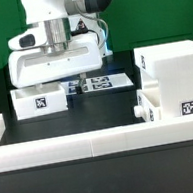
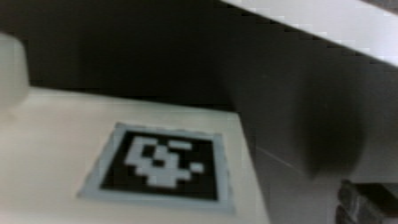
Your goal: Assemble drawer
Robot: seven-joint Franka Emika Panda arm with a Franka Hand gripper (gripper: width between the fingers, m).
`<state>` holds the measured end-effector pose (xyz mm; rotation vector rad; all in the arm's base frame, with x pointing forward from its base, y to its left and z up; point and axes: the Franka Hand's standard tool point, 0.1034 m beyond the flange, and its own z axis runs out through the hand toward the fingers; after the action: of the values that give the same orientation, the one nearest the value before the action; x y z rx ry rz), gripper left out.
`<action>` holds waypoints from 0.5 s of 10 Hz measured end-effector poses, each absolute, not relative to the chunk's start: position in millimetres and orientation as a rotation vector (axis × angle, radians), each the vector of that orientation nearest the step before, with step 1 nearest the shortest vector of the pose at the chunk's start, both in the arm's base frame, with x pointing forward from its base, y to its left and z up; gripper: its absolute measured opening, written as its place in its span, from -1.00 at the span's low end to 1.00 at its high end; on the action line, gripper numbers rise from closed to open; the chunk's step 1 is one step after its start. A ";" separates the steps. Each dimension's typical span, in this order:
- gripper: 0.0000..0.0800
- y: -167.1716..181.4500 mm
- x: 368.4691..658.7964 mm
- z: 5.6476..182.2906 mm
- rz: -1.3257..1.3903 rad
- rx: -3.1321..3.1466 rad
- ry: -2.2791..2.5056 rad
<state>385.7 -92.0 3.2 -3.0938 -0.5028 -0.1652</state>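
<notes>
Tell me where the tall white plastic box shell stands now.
In the exterior view, the box shell stands at that view's right, just behind the low white border blocks and right of the marker board.

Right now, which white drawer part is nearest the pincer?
The small white open-top plastic tray at the exterior view's left, below the pincer; the tall white box shell stands at that view's right.

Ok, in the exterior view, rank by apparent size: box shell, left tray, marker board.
1. Tall white plastic box shell, also nearest.
2-3. Small white open-top tray and thin flat white marker board look alike; board foreshortened.
</notes>
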 end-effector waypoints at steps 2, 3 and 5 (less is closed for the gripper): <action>0.62 -92.9 380.7 2.3 -0.165 -3.097 -0.496; 0.62 -93.3 381.2 2.4 -0.166 -3.098 -0.493; -0.04 -90.3 386.1 3.7 -0.176 -3.096 -0.504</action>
<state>386.1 -90.3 3.7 -3.0964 -0.5038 -0.1760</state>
